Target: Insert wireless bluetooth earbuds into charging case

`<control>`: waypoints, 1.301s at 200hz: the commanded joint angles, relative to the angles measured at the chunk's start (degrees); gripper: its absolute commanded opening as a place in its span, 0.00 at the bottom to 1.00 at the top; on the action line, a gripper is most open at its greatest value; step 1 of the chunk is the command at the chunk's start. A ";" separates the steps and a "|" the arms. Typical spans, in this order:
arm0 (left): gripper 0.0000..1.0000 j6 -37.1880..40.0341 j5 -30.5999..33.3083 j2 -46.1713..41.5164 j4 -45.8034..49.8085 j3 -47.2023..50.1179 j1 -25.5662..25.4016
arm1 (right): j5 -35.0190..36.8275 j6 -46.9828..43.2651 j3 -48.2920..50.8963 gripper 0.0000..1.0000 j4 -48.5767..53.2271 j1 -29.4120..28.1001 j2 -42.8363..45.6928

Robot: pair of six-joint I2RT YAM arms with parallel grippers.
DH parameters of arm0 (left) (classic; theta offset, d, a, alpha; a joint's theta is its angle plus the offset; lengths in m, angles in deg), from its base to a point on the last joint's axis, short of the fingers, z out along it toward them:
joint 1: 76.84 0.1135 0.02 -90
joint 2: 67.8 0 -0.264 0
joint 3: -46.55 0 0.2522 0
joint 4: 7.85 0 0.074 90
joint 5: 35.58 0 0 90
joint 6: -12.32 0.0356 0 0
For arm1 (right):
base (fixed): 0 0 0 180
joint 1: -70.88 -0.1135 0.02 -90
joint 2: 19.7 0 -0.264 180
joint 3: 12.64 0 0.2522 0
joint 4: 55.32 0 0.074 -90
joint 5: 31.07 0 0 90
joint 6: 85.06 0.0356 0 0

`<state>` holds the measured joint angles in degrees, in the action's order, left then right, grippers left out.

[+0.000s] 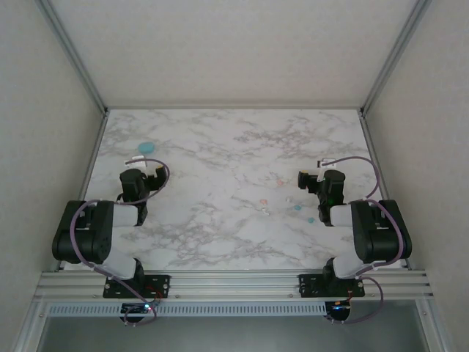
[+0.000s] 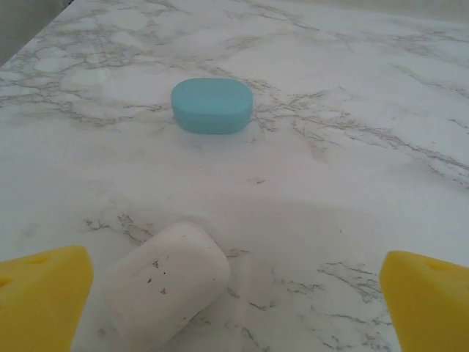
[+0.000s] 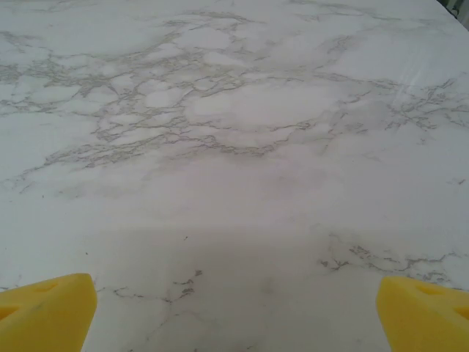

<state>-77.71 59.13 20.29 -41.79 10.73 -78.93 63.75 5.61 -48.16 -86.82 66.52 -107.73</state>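
Marble table boxed by pale walls; left fingers and right fingers splayed, empty

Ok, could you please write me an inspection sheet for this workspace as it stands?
Surface: marble table, no spills seen.
Job's things: teal case looks closed, lying flat. White case looks closed, dirt-speckled, lying near the left claw, not gripped. Earbuds lie scattered loose on the table beside the right arm, none in a case.
Clutter: nothing seen.
Claws: left claw open, white case low between its fingers. Right claw open over bare table.
Cables: purple cables loop along both arms, clear of the job's things.
Surroundings: white walls, metal frame, rail at the near edge.
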 commanded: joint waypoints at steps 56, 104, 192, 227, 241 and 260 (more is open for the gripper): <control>1.00 -0.50 -1.09 -0.14 0.31 -1.39 0.43 | 0.40 0.30 -1.02 0.99 -1.83 0.23 -0.08; 1.00 -0.58 -1.11 -0.12 0.26 -1.32 0.42 | 0.42 0.39 -1.05 0.99 -1.72 0.29 -0.13; 1.00 -0.42 -1.55 -1.30 3.15 -2.39 0.57 | -0.93 -0.28 -0.96 0.99 -1.67 0.26 0.04; 1.00 -1.21 -0.90 -5.57 8.83 -3.54 0.68 | -1.63 -0.58 -2.03 0.99 2.00 0.17 2.45; 1.00 -2.93 -0.48 -8.71 14.45 -4.75 1.17 | -1.09 -0.06 -5.37 0.99 8.93 0.27 5.04; 1.00 -6.97 -0.75 -12.61 24.50 -8.13 2.21 | 0.75 5.43 -13.80 0.99 28.75 0.19 8.33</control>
<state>-79.52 58.72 12.57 -29.64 7.21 -78.29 63.18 6.07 -52.18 -77.07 66.49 -104.08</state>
